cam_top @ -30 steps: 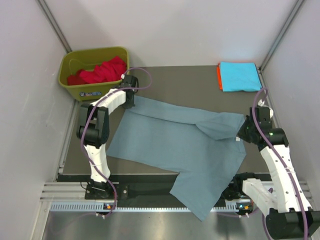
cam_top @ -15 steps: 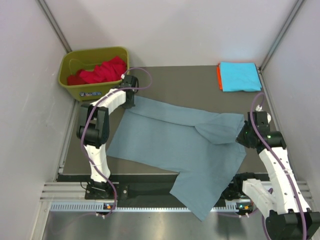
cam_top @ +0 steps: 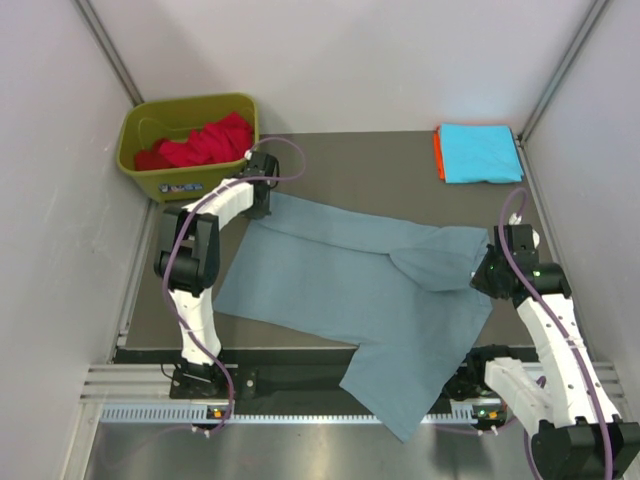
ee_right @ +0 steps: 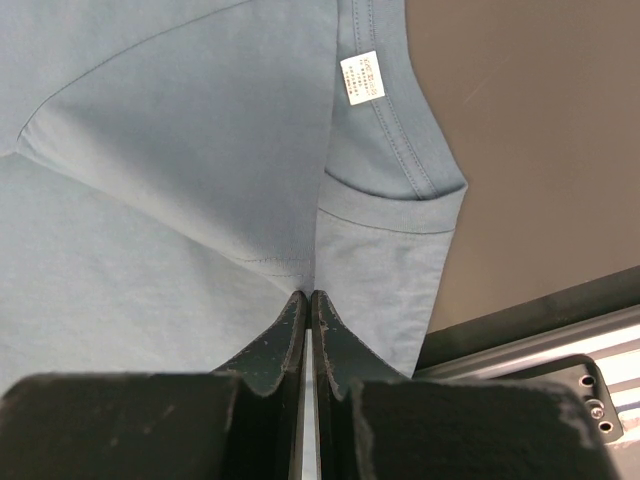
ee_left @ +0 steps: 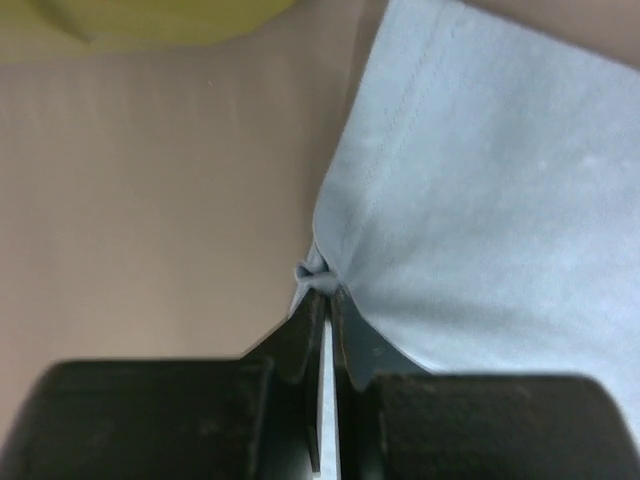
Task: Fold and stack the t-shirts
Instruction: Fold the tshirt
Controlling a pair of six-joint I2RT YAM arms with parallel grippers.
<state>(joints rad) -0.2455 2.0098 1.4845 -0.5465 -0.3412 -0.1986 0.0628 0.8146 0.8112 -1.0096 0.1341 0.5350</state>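
Hanging off the near edge: one flap of the grey-blue t-shirt (cam_top: 350, 290), past the rim of the bench (cam_top: 370, 165), right of centre.
Shirt, lie: the grey-blue t-shirt is spread flat over the middle of the bench, skewed, running from far-left toward near-right. One shoulder part is folded back on itself near the right edge.
Right gripper (ee_right: 307, 297): at the shirt's right side, close to the right edge of the bench. Jaws are pressed together, with a pinch of cloth between the tips just beside the collar.
Neck label (ee_right: 361, 77): small and white, inside the collar band, a little beyond the right gripper's tips in the wrist view.
Left gripper (ee_left: 327, 295): at the shirt's far-left corner. Jaws are narrow, with only a sliver between them and a small pucker of the stitched edge caught at the tips.
Bin (cam_top: 150, 180): olive-green, at the far-left corner of the bench, just beyond the left gripper, apart from the shirt.
Red t-shirt (cam_top: 205, 140): crumpled inside the bin.
Cyan t-shirt (cam_top: 480, 152): folded flat at the far-right corner, lying on the orange t-shirt (cam_top: 437, 155), which shows only as a strip along its left side.
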